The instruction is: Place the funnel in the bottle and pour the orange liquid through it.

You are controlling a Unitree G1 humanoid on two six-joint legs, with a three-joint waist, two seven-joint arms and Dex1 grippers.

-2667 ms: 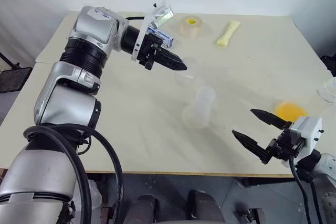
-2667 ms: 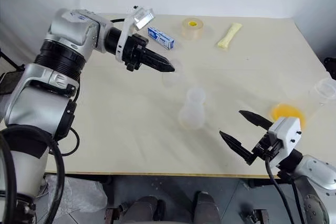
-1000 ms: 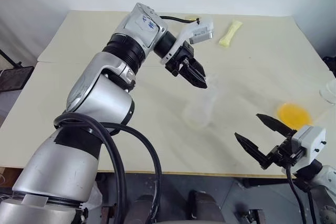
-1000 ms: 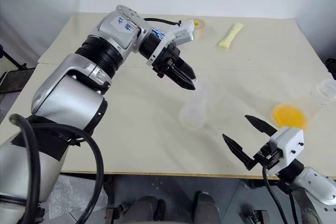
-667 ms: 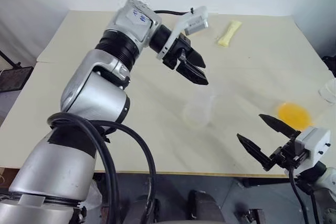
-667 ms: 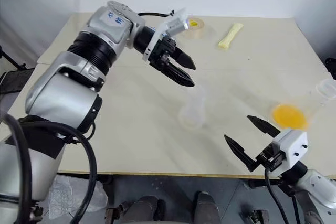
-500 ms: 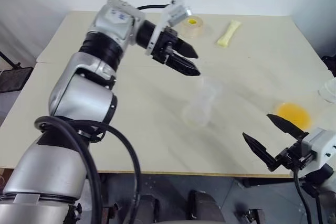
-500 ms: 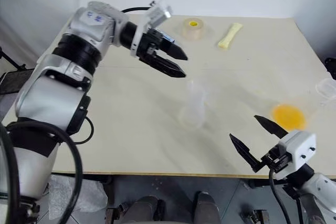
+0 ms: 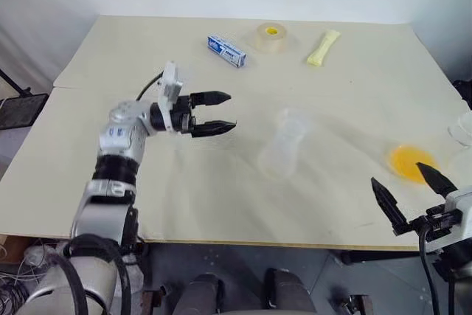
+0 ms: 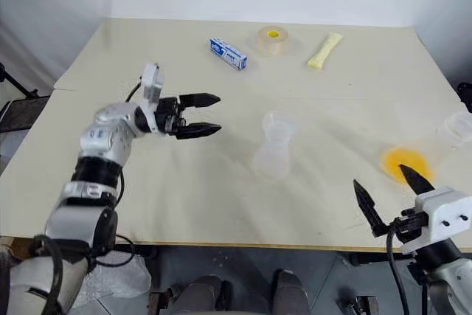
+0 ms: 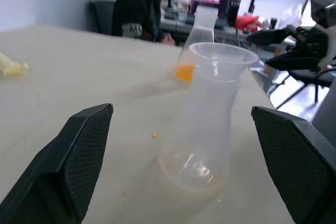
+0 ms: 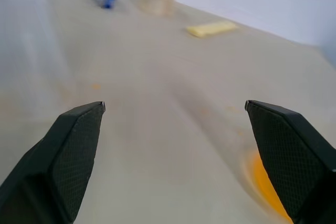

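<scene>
The frosted bottle [image 9: 280,154] stands upright mid-table with the small clear funnel [image 11: 222,56] seated in its neck. To its left, a short gap away, my left gripper [image 9: 231,111] hangs open and empty above the table, its fingers pointing at the bottle. The orange liquid [image 9: 408,160] lies in the bottom of a clear wide-rimmed vessel [image 10: 457,126] near the table's right edge. My right gripper [image 9: 397,173] is open and empty at the front right, just in front of that vessel.
A blue box [image 9: 226,49], a tape roll [image 9: 271,37] and a pale yellow packet [image 9: 321,46] lie along the far side of the table [image 9: 147,182]. A person [image 11: 140,4] sits beyond the table in the left wrist view.
My left gripper opened at the bottle's neck, leaving the funnel there, then swung back left and down. My right gripper drifted right, toward the front corner.
</scene>
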